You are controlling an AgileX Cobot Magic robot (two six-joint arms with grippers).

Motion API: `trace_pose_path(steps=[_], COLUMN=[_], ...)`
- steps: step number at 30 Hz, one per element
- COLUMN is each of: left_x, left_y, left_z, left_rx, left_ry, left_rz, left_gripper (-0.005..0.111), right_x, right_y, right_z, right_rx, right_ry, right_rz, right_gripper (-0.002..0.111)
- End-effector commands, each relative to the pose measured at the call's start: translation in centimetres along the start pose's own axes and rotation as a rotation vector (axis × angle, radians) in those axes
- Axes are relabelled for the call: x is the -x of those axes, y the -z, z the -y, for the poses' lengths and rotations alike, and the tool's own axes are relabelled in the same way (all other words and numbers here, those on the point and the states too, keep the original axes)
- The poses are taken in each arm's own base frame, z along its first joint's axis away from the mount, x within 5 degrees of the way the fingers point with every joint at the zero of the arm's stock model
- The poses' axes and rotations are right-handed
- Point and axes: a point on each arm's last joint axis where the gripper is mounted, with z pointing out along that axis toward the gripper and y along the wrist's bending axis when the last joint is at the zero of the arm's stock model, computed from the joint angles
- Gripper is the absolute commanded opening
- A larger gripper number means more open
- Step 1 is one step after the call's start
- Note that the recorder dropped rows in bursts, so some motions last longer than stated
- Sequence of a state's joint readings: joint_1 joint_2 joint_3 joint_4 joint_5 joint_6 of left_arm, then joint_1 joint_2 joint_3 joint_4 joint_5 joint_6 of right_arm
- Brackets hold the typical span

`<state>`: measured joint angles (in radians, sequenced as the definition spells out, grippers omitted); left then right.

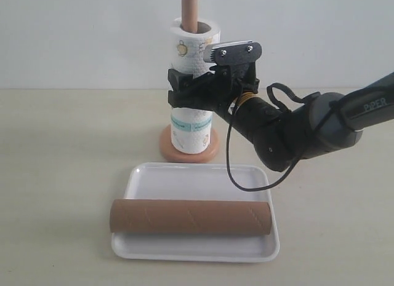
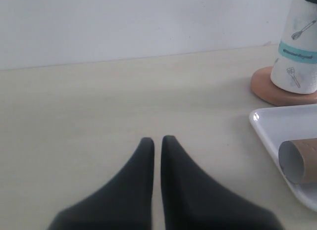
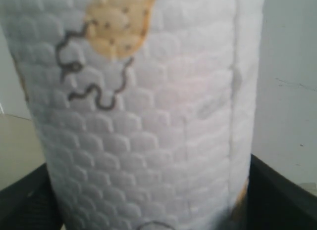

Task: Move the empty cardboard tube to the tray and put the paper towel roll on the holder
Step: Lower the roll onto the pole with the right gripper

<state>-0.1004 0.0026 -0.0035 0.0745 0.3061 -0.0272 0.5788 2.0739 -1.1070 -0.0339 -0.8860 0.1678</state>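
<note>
The paper towel roll [image 1: 189, 127] stands upright on the holder [image 1: 189, 8], whose rod top pokes out above it and whose disc base [image 1: 213, 148] shows below. My right gripper [image 1: 192, 93] reaches in from the right and is shut on the roll at mid-height. In the right wrist view the roll [image 3: 148, 116] fills the space between the dark fingers [image 3: 280, 195]. The empty cardboard tube [image 1: 191, 217] lies lengthwise across the white tray [image 1: 197, 175]. My left gripper [image 2: 157, 140] is shut on nothing, well above bare table to the left of the tray [image 2: 277, 123].
A white wall rises behind the beige table. A black cable [image 1: 237, 175] hangs from the right arm and loops over the tray's far right corner. The left wrist view also catches the tube's open end [image 2: 297, 161] and the holder's base [image 2: 265, 87].
</note>
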Motion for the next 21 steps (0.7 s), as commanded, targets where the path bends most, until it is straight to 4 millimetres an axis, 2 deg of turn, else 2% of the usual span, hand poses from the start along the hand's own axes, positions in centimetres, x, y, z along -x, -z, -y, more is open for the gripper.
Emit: trace_pose_path(steps=[1, 3, 8, 9, 15, 21], left_x=[-0.1, -0.1, -0.1, -0.1, -0.1, -0.1], left_y=[0.0, 0.0, 0.0, 0.0, 0.0, 0.0], left_z=[0.0, 0.0, 0.0, 0.0, 0.0, 0.0], left_rx=[0.002, 0.003, 0.003, 0.003, 0.003, 0.003], left_ry=[-0.002, -0.002, -0.002, -0.002, -0.002, -0.002], left_rz=[0.002, -0.002, -0.002, -0.002, -0.002, -0.002], left_gripper=[0.005, 0.005, 0.005, 0.005, 0.005, 0.005], right_x=[0.3, 0.3, 0.3, 0.3, 0.4, 1.2], right_y=[0.0, 0.0, 0.0, 0.0, 0.0, 0.6], right_z=[0.0, 0.0, 0.0, 0.0, -0.1, -1.0], right_rx=[-0.004, -0.004, -0.003, -0.003, 0.005, 0.095], right_ry=[-0.008, -0.008, -0.014, -0.013, -0.014, 0.061], right_rz=[0.006, 0.006, 0.008, 0.008, 0.015, 0.014], right_gripper=[0.013, 0.033, 0.101, 0.105, 0.104, 0.104])
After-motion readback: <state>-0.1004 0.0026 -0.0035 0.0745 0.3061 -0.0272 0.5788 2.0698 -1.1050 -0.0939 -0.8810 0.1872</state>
